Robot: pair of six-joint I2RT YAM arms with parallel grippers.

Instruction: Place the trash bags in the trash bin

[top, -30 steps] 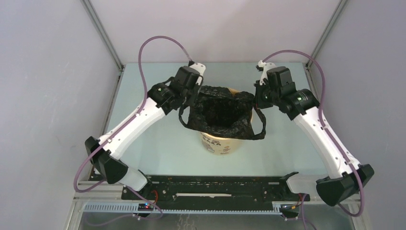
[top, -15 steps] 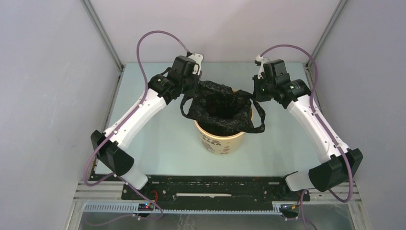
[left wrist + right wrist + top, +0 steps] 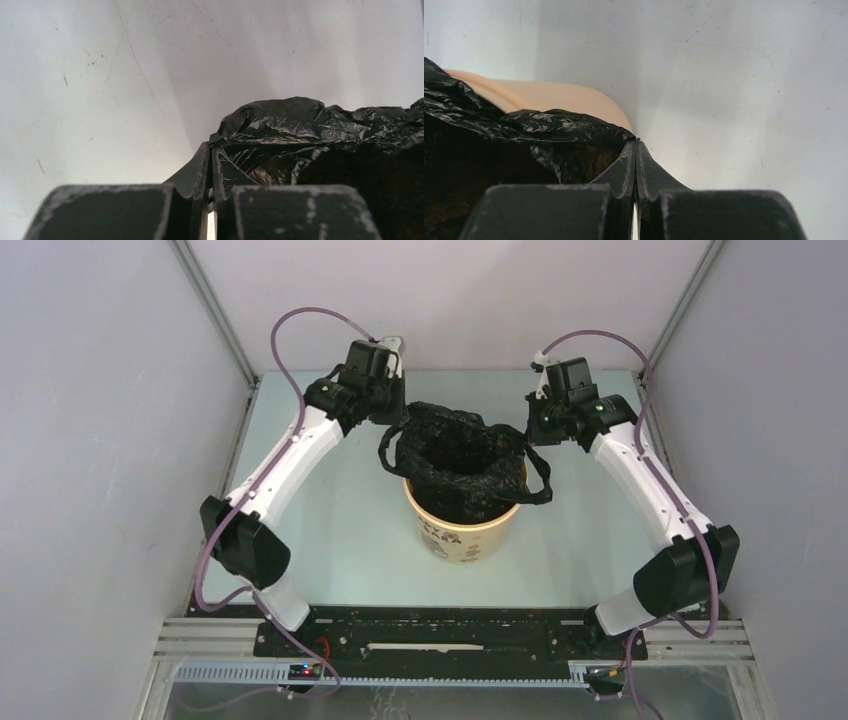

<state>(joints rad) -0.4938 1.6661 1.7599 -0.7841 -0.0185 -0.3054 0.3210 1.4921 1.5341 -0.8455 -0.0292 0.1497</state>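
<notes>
- Two arms are reaching over the table from opposite sides and meeting at one trash bag.
- One trash bin is standing upright near the middle of the table, its printed side facing the arm bases.
- The trash bag is sitting in the mouth of the trash bin with its opening spread wide. Its crinkled rim is being held up above the bin's lip, while the bin's near wall is showing bare below it.
- Two loop handles are hanging outside the bin: the left handle beside the left rim and the right handle draping down past the right rim.
- The left gripper is sitting at the bag's far-left rim. Its jaws are standing almost together, only a thin slit showing between them. The film's edge is running into the fingertips and appears to be pinched there.
- The right gripper is sitting at the bag's right rim, just outside the bin wall. Its jaws are pressing fully together. A corner of the black film is meeting the tips and appears to be nipped between them.
- Both grippers are working above the bin's lip, and neither is touching the bin itself as far as the wrist views are showing.
</notes>
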